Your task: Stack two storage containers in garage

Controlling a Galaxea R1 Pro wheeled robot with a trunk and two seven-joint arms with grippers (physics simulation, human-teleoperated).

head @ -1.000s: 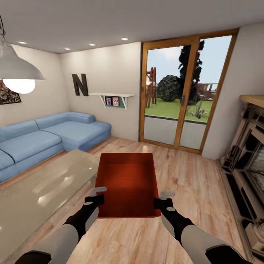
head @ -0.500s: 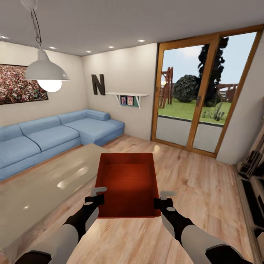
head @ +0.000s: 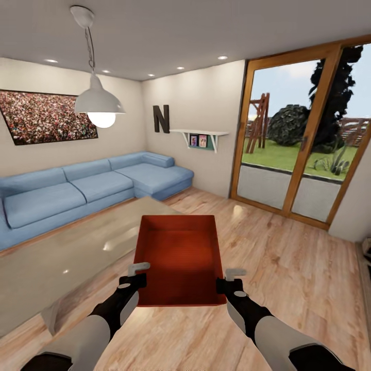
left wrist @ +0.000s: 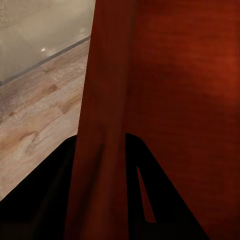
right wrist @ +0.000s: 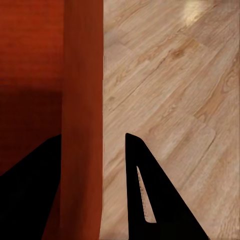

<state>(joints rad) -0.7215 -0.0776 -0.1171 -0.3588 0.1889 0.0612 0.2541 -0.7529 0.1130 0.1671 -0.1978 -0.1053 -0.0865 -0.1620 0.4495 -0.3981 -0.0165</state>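
On the far left of the head view a blue sofa (head: pixel 87 188) stands along the wall, under a picture (head: pixel 46 117) and a hanging lamp (head: pixel 100 103). In front of the sofa is a low table (head: pixel 67 263) with a shiny pale top.

The left gripper (head: pixel 135 275) holds the left wall of the orange-red storage container (head: pixel 178 257) near its closer corner. In the left wrist view this wall (left wrist: pixel 102 125) passes between the two dark fingers (left wrist: pixel 145 200), which are closed on it.

The container is open on top and it is carried in the air between the two arms, above the light wood floor (head: pixel 278 268) of the living room, just beside the table edge.

The right gripper (head: pixel 231 281) holds the right wall. In the right wrist view the wall (right wrist: pixel 82 125) stands between the fingers (right wrist: pixel 145 195); a gap shows between the wall and the right finger, and the contact itself is partly in shadow.

To the right, a letter N (head: pixel 161 118) and a small shelf (head: pixel 201 135) are on the back wall, then the wood-framed glass doors (head: pixel 304 139) with a garden behind.
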